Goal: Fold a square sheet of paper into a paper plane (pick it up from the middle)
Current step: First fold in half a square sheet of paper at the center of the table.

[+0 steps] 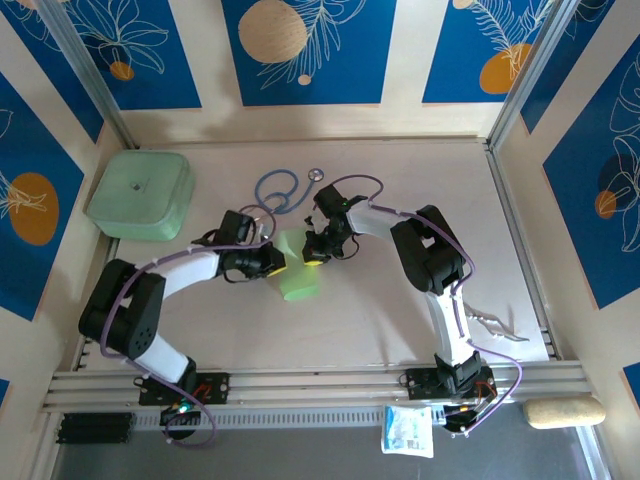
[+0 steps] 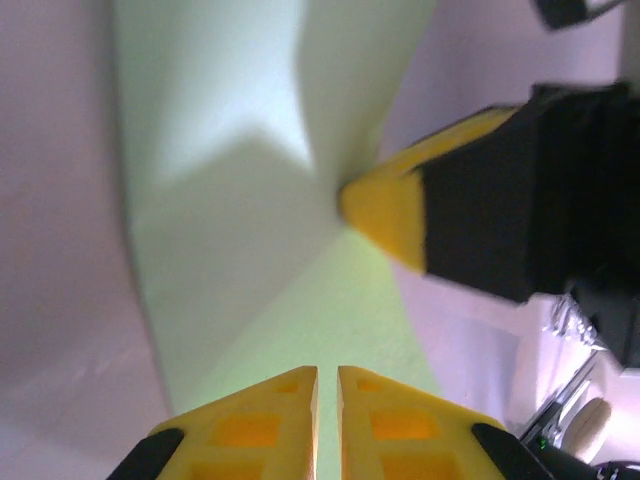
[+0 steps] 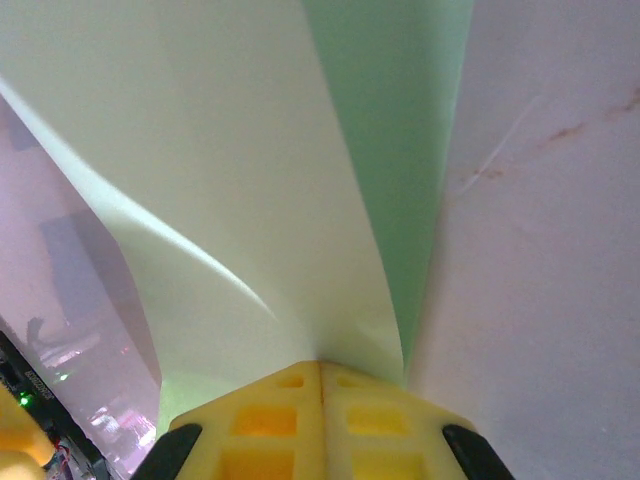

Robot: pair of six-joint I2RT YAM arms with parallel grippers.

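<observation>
Gently, my left claw (image 2: 327, 395) hovers empty above the thin pale green square sheet of paper (image 1: 298, 282) over the middle of the pale table (image 1: 400, 180) (light, limp, creases easily, best gripped at edges); my right claw (image 3: 320, 385), pressed together, nips one edge.

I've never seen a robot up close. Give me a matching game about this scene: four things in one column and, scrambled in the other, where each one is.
Things:
1. square sheet of paper
2. mint-green box
3. blue stethoscope
4. beige lump

Places:
A. far left corner
B. near right corner
C. in the middle, pinched in the right tool
D. far side, just beyond the paper

Pairs: 1-C, 2-A, 3-D, 4-B
</observation>
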